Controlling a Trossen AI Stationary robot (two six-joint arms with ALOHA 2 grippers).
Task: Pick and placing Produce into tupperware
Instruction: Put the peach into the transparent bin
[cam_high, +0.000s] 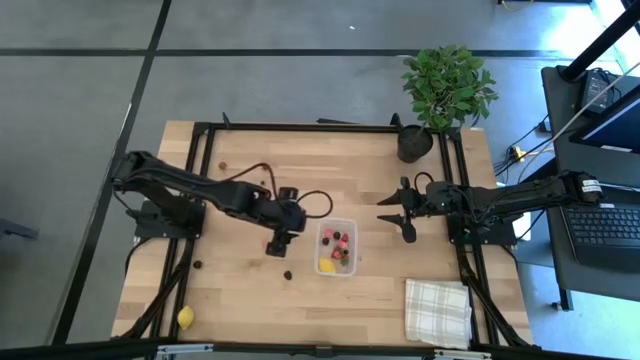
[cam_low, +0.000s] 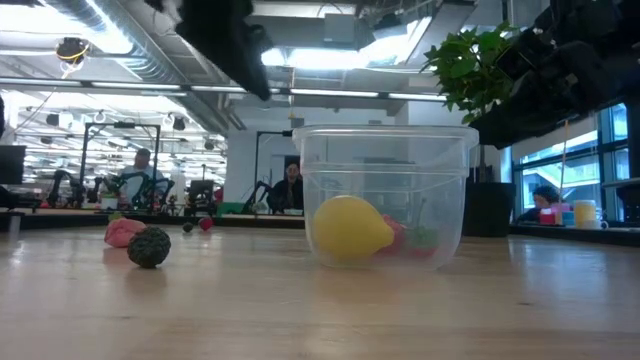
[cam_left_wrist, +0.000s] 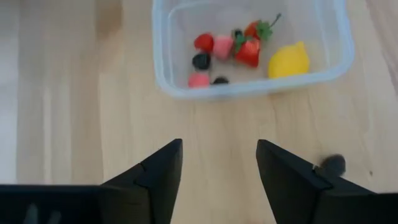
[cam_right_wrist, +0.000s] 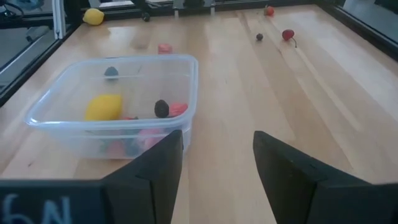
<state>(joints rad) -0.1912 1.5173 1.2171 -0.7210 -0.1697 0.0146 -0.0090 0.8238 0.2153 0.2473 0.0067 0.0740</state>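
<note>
Tabletop (cam_high: 250, 300): pale wood planks inside a black frame, carrying both arms and all the things below.
Left arm (cam_high: 190, 188): reaches from the left edge toward the middle, ending just left of the tub.
Right arm (cam_high: 520, 198): comes in from the right edge and stops right of the tub, well apart from it.
Potted plant (cam_high: 445, 85): green leaves in a black pot at the far right corner.
Checked cloth (cam_high: 437, 310): folded, white with a check pattern, near the front right corner.
Tupperware (cam_high: 337, 247): clear tub with rounded corners, upright and lidless near the middle of the tabletop, between the two pincers.
Left pincer (cam_high: 277, 243): fingers spread with bare wood between them, holding nothing; it hangs above the tabletop just left of the tub.
Right pincer (cam_high: 400, 212): fingers spread and empty, pointing toward the tub from the right.
Produce in tub (cam_left_wrist: 249, 46): one yellow lemon-like piece (cam_left_wrist: 288, 61) by a wall, with red, pink and dark berry bits beside it, all on the tub floor.
Loose lemon (cam_high: 185, 317): yellow, near the front left corner, far from the tub.
Pink piece (cam_low: 122, 231): on the wood left of the tub, touching or just beside the dark berry in the low view.
Dark berry (cam_high: 288, 273): on the wood just left of the tub's front corner.
Small bits (cam_right_wrist: 288, 34): a red piece and a few dark ones scattered over the left half of the tabletop.
</note>
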